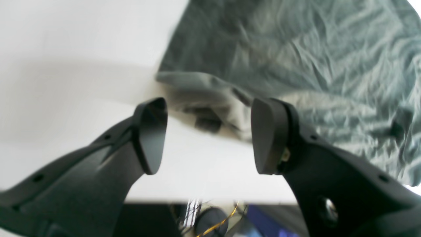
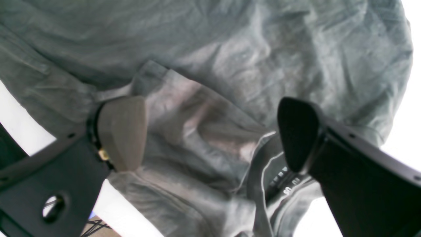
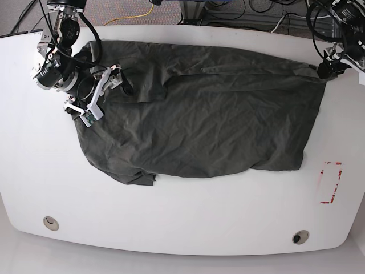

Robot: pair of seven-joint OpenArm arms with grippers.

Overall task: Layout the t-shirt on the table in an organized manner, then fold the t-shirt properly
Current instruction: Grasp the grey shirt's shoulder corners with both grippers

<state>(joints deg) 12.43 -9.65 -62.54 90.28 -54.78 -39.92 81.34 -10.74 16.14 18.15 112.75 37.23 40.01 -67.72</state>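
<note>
The dark grey-green t-shirt (image 3: 205, 114) lies spread and wrinkled across the white table (image 3: 171, 217). My right gripper (image 3: 104, 95) is at the shirt's left end in the base view. In the right wrist view it (image 2: 210, 135) stands open just over bunched cloth (image 2: 204, 131), with the collar and its label (image 2: 283, 184) under one finger. My left gripper (image 3: 328, 68) is at the shirt's far right corner. In the left wrist view it (image 1: 210, 136) is open, with a folded corner of the shirt (image 1: 204, 105) lying just beyond the fingertips; nothing is gripped.
A red tape rectangle (image 3: 329, 182) marks the table at the right. Two round grommet holes (image 3: 51, 222) (image 3: 300, 236) sit near the front edge. Cables run behind the table's far edge (image 3: 228, 17). The table's edge (image 1: 210, 199) shows close under the left gripper.
</note>
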